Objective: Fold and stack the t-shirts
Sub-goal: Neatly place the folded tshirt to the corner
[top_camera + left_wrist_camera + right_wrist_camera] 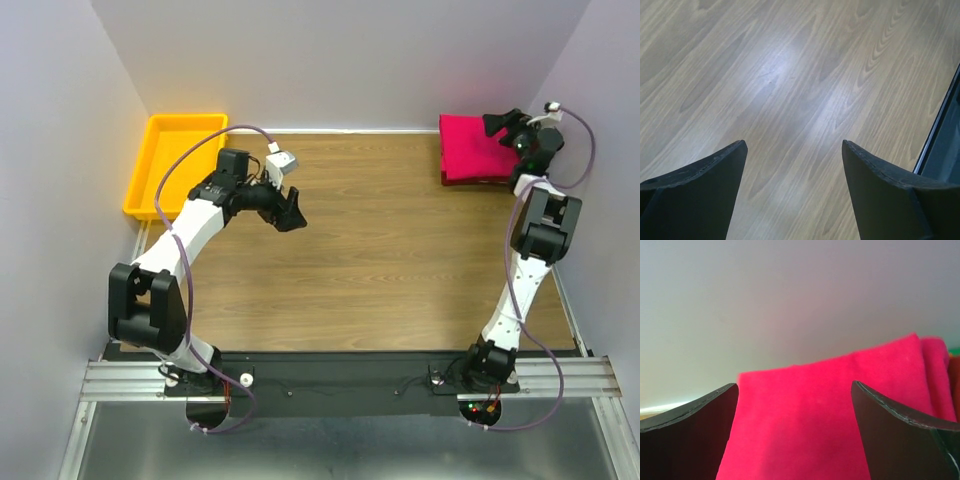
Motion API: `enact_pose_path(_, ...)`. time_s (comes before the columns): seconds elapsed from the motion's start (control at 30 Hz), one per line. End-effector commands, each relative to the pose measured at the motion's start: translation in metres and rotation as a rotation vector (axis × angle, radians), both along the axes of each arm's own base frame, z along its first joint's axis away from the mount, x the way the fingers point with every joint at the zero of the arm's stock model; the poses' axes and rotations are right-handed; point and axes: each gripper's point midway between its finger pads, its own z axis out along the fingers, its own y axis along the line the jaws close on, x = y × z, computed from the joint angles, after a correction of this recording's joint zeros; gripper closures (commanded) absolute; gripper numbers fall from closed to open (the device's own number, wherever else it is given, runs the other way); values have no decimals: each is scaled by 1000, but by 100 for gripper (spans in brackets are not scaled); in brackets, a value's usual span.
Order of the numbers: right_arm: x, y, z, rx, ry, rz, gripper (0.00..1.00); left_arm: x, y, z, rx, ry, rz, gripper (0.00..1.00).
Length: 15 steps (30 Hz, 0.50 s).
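A folded magenta-pink t-shirt [471, 146] lies at the table's far right corner, on top of a darker crimson shirt whose edge [480, 183] shows beneath it. My right gripper [500, 125] hovers over the stack's far right part, open and empty. In the right wrist view the pink cloth [830, 405] fills the space between my fingers [900, 435], and a strip of crimson [954, 385] shows at the right edge. My left gripper [290, 212] is open and empty over bare wood at the table's left centre; the left wrist view shows only wood between its fingers [695, 195].
A yellow plastic tray [160, 180] sits at the far left corner, just behind my left arm. Grey walls close in the table at the back and both sides. The table's dark edge [940, 130] shows in the left wrist view.
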Motion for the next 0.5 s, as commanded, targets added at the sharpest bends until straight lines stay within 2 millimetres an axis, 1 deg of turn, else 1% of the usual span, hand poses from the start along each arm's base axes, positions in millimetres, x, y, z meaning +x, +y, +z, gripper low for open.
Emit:
enact_pose_path(0.0, -44, 14, 160, -161, -255, 25, 0, 7, 14, 34, -92, -65, 41, 10)
enact_pose_path(0.03, -51, 16, 154, -167, -223, 29, 0, 6, 17, 36, -102, -63, 55, 7)
enact_pose_path(0.07, -67, 26, 177, -211, -225, 48, 0, 6, 23, 40, -110, -85, 77, 7)
enact_pose_path(0.1, -75, 31, 181, -229, -213, 59, 0, 7, 25, 43, -113, -94, 94, 6)
enact_pose_path(0.13, -83, 35, 167, -236, -163, 72, 0, 11, 30, 45, -101, -104, 136, 6)
enact_pose_path(0.17, -101, 47, 182, -284, -142, 107, 0, 12, 35, 49, -96, -119, 156, 5)
enact_pose_path(0.2, -109, 54, 181, -301, -111, 135, 0, 13, 37, 50, -92, -122, 166, 5)
enact_pose_path(0.23, -119, 61, 180, -314, -75, 159, 0, 16, 43, 55, -78, -139, 201, 5)
enact_pose_path(0.27, -135, 69, 175, -325, 14, 184, 0, 17, 46, 58, -75, -139, 221, 5)
enact_pose_path(0.3, -145, 75, 178, -335, 47, 199, 0, 18, 50, 63, -72, -154, 235, 5)
enact_pose_path(0.33, -154, 82, 175, -337, 88, 217, 0, 18, 53, 63, -60, -162, 246, 4)
enact_pose_path(0.37, -169, 87, 153, -300, 197, 233, 0, 16, 54, 63, -54, -168, 247, 4)
enact_pose_path(0.4, -188, 96, 168, -314, 194, 239, 0, 14, 55, 65, -53, -178, 251, 4)
enact_pose_path(0.43, -199, 100, 163, -311, 225, 244, 0, 14, 57, 64, -46, -181, 265, 4)
enact_pose_path(0.47, -216, 105, 137, -286, 308, 258, 0, 10, 59, 62, -40, -181, 274, 3)
